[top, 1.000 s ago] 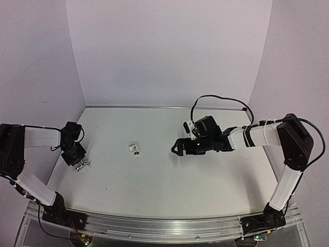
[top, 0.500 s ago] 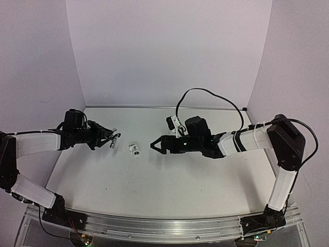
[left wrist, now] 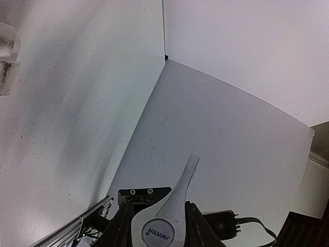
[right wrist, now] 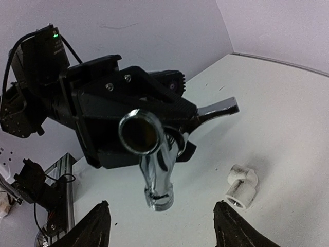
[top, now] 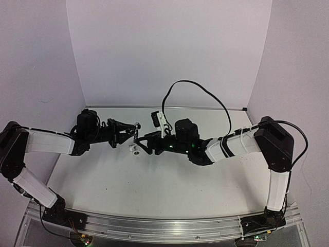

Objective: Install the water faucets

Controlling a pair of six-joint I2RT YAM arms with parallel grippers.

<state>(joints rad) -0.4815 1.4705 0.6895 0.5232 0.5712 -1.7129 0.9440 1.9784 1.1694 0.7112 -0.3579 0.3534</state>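
The silver faucet (top: 136, 125) is held off the table in my left gripper (top: 129, 130), which is shut on it near its lever handle. In the left wrist view the faucet's lever handle (left wrist: 177, 198) sticks up between the two fingers (left wrist: 121, 226). My right gripper (top: 142, 142) is open and empty, facing the left one from the right. In the right wrist view the faucet (right wrist: 157, 164) hangs with its threaded end down and spout opening toward the camera, between my wide-open fingertips (right wrist: 98, 222), with the elbow fitting (right wrist: 241, 188) on the table at the right.
Both arms meet over the middle of the white table (top: 169, 180). White walls (top: 164, 51) close the back and sides. A black cable (top: 205, 95) loops above the right arm. A metal rail (top: 154, 226) runs along the near edge.
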